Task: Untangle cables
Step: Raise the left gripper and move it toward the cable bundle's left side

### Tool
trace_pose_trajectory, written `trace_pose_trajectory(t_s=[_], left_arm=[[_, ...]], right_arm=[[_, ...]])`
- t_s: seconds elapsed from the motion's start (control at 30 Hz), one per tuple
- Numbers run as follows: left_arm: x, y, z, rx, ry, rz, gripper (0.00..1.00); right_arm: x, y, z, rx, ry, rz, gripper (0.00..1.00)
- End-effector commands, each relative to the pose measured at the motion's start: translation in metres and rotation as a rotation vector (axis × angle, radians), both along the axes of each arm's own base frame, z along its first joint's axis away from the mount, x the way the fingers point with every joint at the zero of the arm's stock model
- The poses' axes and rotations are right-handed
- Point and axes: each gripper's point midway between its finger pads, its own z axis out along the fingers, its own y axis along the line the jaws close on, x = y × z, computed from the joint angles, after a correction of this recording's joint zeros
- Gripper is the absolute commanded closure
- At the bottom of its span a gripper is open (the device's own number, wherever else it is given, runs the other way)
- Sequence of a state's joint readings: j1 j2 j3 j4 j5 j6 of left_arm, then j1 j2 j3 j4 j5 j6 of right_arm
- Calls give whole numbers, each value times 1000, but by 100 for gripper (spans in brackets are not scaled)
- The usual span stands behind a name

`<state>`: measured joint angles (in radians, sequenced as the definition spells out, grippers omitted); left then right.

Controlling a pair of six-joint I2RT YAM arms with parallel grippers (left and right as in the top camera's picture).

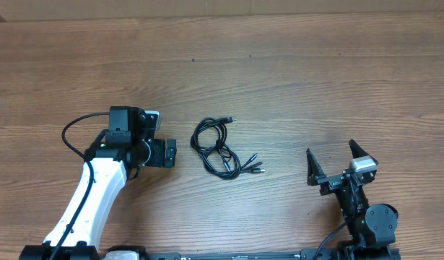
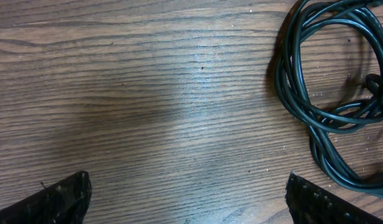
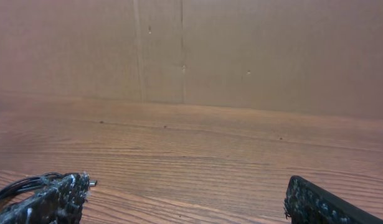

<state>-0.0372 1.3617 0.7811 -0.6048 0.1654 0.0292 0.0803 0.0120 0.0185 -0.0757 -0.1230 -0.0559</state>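
I see thin, glossy black cables point(image 1: 220, 148) looped on the grained wooden table point(image 1: 315, 72). The left gripper point(image 1: 166, 153) and right gripper point(image 1: 341, 160) both gape wide.

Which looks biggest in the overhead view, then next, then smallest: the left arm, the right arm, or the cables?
Largest: left arm
Middle: right arm
Smallest: cables
The arms stand nearer the camera, which may make them look bigger.
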Motion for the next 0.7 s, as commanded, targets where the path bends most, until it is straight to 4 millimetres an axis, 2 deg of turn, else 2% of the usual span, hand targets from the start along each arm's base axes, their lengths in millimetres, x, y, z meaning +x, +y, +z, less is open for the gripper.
trace_pose_trajectory(t_s=[0.0, 0.67], left_arm=[[9, -2, 8, -13, -26, -17, 0], [9, -2, 8, -16, -28, -10, 1]], right_arm=[[0, -1, -2, 3, 0, -7, 0], [0, -1, -2, 3, 0, -8, 0]])
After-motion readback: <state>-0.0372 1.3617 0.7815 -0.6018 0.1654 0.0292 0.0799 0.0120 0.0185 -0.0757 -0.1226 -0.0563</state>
